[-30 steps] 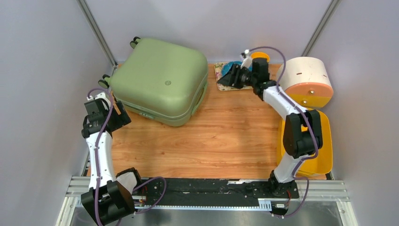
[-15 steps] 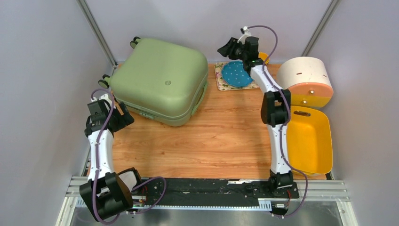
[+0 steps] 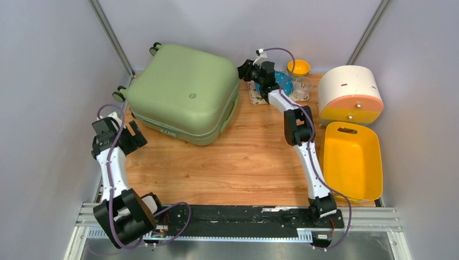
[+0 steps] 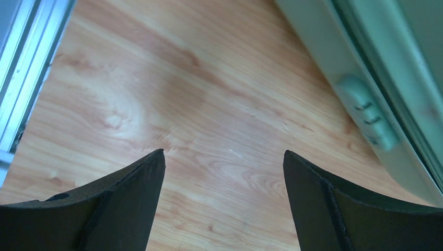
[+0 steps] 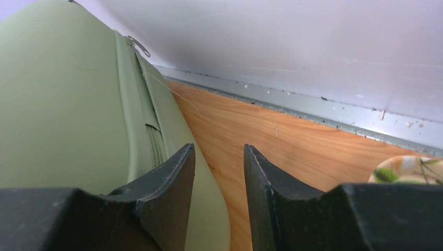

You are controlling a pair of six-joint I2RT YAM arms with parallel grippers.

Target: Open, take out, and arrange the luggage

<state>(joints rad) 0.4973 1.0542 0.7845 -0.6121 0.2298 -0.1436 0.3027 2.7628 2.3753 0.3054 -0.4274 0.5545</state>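
The luggage [image 3: 184,92], a sage-green hard-shell suitcase, lies flat and closed at the back left of the table, its black wheels toward the wall. My left gripper [image 3: 131,140] hovers by its near-left corner, open and empty. In the left wrist view the gripper [image 4: 223,157] sits over bare wood, with the luggage's seam and lock [image 4: 365,110] at upper right. My right gripper [image 3: 242,69] is beside the luggage's back right corner. In the right wrist view this gripper [image 5: 219,149] is open by a narrow gap, holding nothing, and the zipper seam [image 5: 151,138] runs just left of it.
A patterned mat with a blue plate [image 3: 281,84] lies behind the right arm, with an orange bowl [image 3: 298,67] and a clear glass [image 3: 302,86] beside it. A round cream-and-orange drawer box [image 3: 351,93] and a yellow tray [image 3: 352,162] stand at the right. Walls close the back and sides.
My right arm has swung left from over the mat to the luggage's back right corner, and its jaws have narrowed. The left gripper has drifted slightly back from the luggage.
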